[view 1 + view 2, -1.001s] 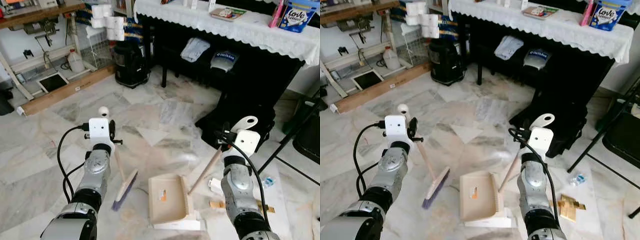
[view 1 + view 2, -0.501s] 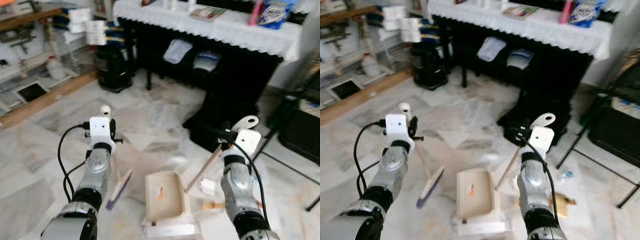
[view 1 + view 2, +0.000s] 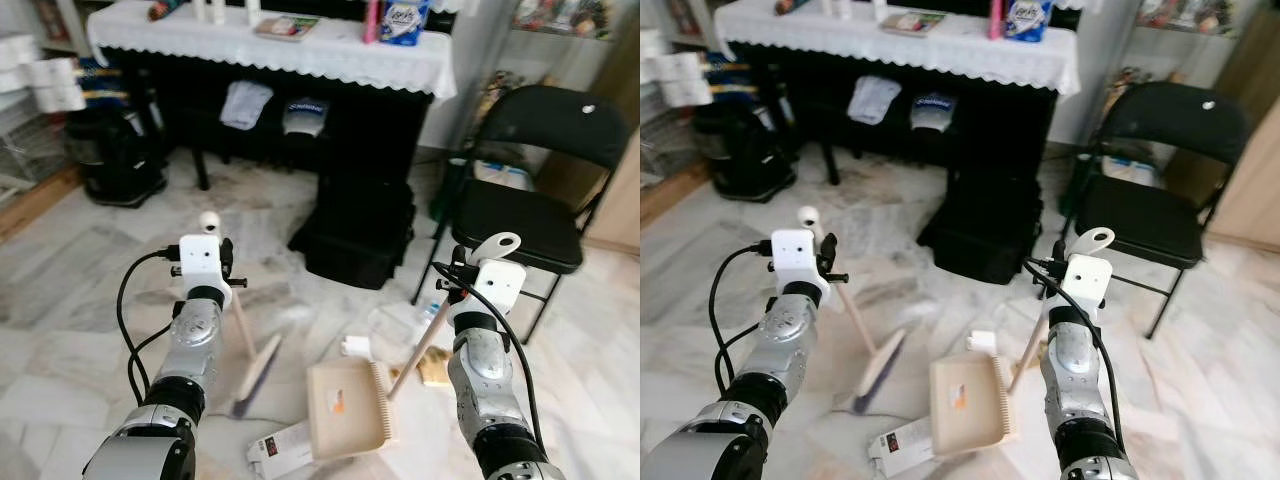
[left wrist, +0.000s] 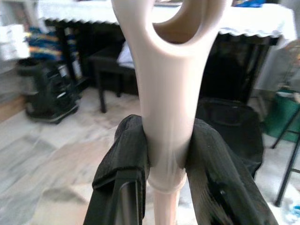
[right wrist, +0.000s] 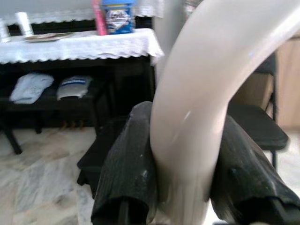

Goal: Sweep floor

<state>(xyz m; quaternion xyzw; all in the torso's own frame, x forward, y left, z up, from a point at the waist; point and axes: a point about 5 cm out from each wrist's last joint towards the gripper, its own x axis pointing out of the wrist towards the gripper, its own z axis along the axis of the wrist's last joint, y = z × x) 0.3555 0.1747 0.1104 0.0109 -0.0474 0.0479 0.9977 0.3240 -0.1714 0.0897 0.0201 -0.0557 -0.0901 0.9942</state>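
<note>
My left gripper [image 4: 168,157] is shut on the cream handle of a short broom [image 3: 241,322]. Its brush head [image 3: 257,373] hangs tilted just above the marble floor in front of me. My right gripper [image 5: 180,185] is shut on the handle of a beige dustpan [image 3: 349,409], whose pan hangs just above the floor between my arms. A flat printed carton [image 3: 281,449] lies at the pan's near edge. A small white box [image 3: 354,347] and a brown cardboard scrap [image 3: 434,371] lie just beyond the pan.
A black folding chair [image 3: 529,201] stands to the right. A black bag [image 3: 360,236] sits ahead on the floor, in front of a table with a white lace cloth [image 3: 300,55]. A black vacuum cleaner stands at the far left.
The camera has swung to the right, bringing the folding chair into view. Both grippers still hold the broom and dustpan, which have moved along over the floor with me.
</note>
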